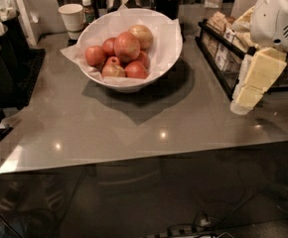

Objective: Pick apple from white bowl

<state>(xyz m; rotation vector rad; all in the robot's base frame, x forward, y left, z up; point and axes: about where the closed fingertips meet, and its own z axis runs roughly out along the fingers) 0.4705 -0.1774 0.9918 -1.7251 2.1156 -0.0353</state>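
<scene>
Camera view: gripper (247, 99) far right, opening indiscernible, well apart from apples (126, 48) in white bowl (132, 86).

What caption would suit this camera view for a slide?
End effector hovers at right over the counter, apart from the white bowl of apples.

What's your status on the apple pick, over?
Gripper at right, over counter, well apart from white bowl. Apples heaped in bowl, untouched. Black rack right beside gripper.
</scene>
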